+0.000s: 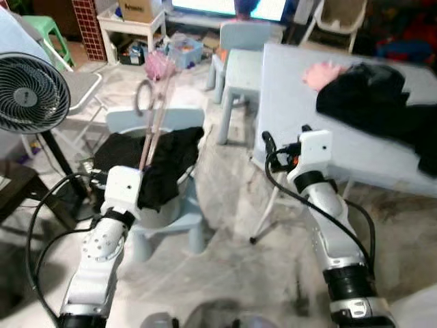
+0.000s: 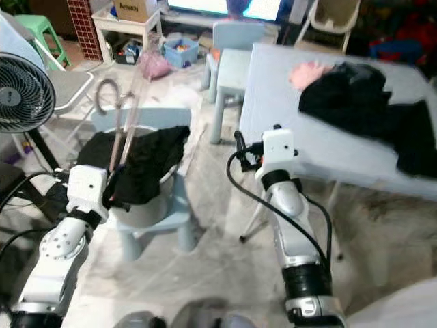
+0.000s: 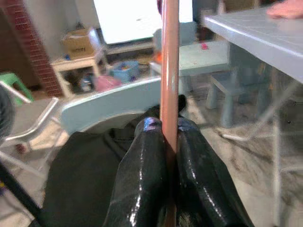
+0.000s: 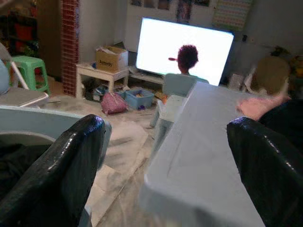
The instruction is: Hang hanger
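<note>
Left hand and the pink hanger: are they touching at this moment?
Touching. The left wrist view shows the left hand with both black fingers pressed shut against the hanger rod, no gap.

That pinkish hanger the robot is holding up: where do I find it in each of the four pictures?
Left eye view: hanger rises from the left gripper, left of centre.
Right eye view: hanger, further left.
Left wrist view: a vertical bar clamped between the fingers.
Right wrist view: not in it.
Shared landmark: the pale blue chair.

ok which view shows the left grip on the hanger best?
Left wrist view: both fingers clamp the hanger shaft. The eye views show the hanger's hook above the black cloth, but the grip is hidden.
</note>
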Robot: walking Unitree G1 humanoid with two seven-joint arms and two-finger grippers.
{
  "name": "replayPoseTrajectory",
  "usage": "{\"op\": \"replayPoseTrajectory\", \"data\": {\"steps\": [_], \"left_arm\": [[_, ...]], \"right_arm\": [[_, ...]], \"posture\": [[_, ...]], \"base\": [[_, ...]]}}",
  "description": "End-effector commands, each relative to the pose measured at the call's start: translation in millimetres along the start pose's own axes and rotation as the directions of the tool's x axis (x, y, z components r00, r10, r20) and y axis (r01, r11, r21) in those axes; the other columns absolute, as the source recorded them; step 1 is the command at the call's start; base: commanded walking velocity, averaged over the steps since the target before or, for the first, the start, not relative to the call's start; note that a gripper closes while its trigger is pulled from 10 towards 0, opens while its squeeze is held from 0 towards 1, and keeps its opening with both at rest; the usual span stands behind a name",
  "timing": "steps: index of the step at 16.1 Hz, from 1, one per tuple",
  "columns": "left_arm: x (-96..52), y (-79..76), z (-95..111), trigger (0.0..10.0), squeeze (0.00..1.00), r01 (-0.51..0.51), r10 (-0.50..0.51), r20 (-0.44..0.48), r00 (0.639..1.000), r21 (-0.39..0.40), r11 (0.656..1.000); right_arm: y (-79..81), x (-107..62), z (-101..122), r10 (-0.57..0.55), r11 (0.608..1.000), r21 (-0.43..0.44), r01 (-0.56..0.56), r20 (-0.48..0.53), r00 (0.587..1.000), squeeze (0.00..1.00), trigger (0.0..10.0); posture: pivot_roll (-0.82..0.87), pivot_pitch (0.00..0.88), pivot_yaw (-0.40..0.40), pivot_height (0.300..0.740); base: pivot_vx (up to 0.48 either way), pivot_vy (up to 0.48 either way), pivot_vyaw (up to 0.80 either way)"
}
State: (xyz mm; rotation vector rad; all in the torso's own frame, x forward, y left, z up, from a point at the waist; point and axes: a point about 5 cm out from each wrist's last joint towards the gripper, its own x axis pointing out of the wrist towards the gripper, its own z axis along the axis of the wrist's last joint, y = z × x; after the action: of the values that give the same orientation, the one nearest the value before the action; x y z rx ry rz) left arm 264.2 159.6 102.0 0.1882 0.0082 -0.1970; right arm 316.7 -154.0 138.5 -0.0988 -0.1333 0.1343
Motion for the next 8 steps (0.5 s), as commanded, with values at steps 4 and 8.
{"op": "replayPoseTrajectory", "data": {"steps": [4, 8], "left_arm": [[0.1, -10.5, -2.2, 10.0, 0.0, 0.16, -0.16, -0.029, 0.987, 0.004, 0.987], [-10.3, -11.1, -15.9, 10.0, 0.0, 0.401, -0.402, -0.161, 0.901, -0.041, 0.915]], "right_arm": [[-4.1, -1.8, -4.2, 0.059, 0.997, -0.045, -0.06, -0.031, 0.998, 0.0, 10.0], [-26.5, 3.8, -1.4, 0.327, 0.913, -0.219, -0.343, -0.109, 0.939, 0.0, 10.0]], "posture": [[0.02, 0.019, -0.059, 0.74], [0.01, 0.027, -0.055, 0.74]], "base": [[0.0, 0.0, 0.0], [0.0, 0.0, 0.0]]}}
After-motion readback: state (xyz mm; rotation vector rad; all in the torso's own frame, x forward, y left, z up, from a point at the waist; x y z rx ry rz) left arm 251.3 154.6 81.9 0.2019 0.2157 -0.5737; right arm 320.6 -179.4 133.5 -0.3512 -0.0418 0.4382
